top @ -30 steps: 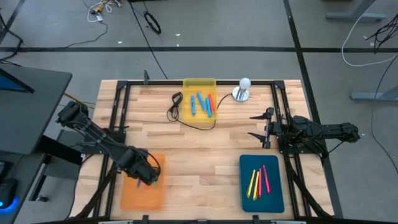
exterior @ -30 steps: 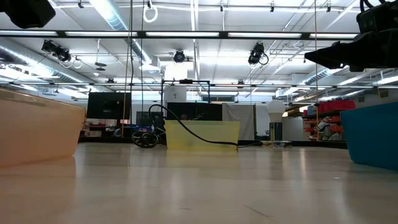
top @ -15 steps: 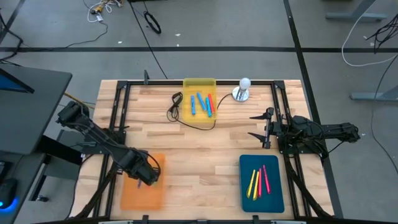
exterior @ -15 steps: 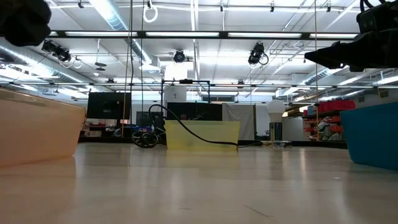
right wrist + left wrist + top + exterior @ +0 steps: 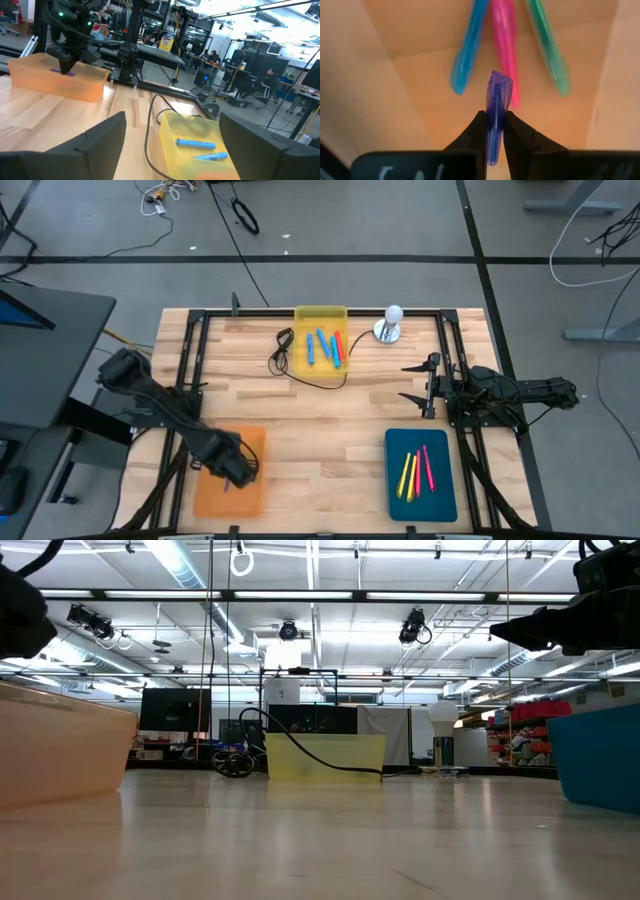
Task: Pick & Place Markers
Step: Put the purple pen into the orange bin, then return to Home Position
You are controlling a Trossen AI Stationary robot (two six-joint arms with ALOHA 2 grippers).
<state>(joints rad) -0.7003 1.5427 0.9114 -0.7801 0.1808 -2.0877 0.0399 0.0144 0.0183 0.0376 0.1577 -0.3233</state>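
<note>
My left gripper (image 5: 230, 468) hangs over the orange tray (image 5: 212, 500) at the table's near left, pointing down and shut on a purple marker (image 5: 498, 95). Under it a blue marker (image 5: 466, 52), a pink marker (image 5: 504, 42) and a green marker (image 5: 548, 47) lie side by side on the orange tray's floor (image 5: 420, 80). The right wrist view shows the same purple marker (image 5: 67, 73) inside the orange tray (image 5: 75, 82). My right gripper (image 5: 415, 383) waits open at the table's right side, level, holding nothing. My left gripper pinches the purple marker's barrel (image 5: 494, 120) between its two fingertips (image 5: 479, 131), coming from above and pointing down. One end of the marker (image 5: 500, 80) sticks out past the fingers. The marker hangs above the three markers in the tray.
A yellow tray (image 5: 320, 312) with blue and red markers stands at the far middle, a thin black cable (image 5: 300, 375) looping beside it. A teal tray (image 5: 396, 485) with yellow and pink markers stands near right. A white-topped metal stand (image 5: 389, 325) is far right.
My left gripper has come down into the orange tray and a little toward the table's near edge, staying shut on the purple marker. The right arm has kept still.
</note>
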